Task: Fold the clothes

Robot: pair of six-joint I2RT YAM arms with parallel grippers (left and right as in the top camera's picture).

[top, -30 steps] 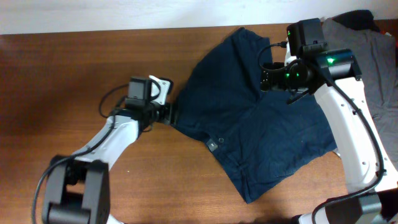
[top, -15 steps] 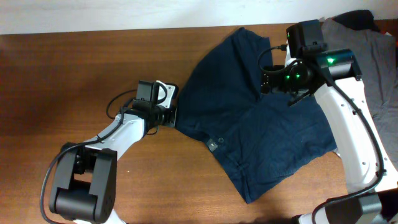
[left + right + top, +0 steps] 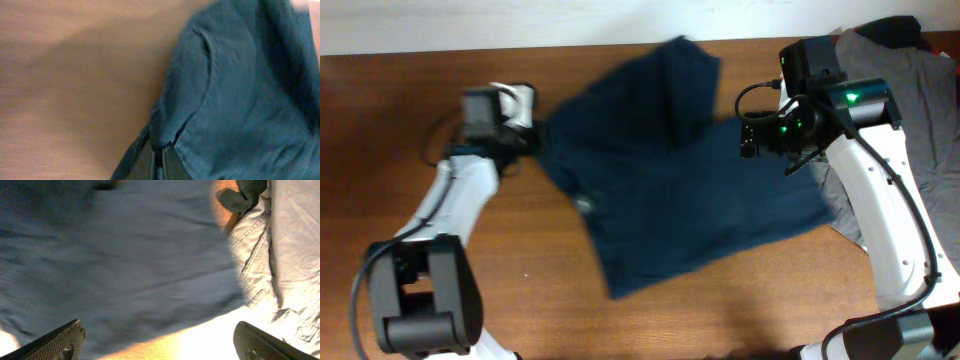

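L end effector (image 3: pixel 156 156), extended, pinching garment (image 3: pixel 670 175).

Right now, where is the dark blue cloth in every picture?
Overhead: dark blue cloth spread in the middle.
Left wrist: fills the right side, edge pinched by the left gripper at the bottom.
Right wrist: blurred, across left and middle.
Shared landmark: the brown wooden table underneath.

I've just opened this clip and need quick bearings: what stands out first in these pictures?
A big navy garment sprawls across the middle of the wooden table. The left gripper is pinched shut on its left edge, while the right gripper hangs open over its right side. A grey garment lies rumpled at the table's far right.
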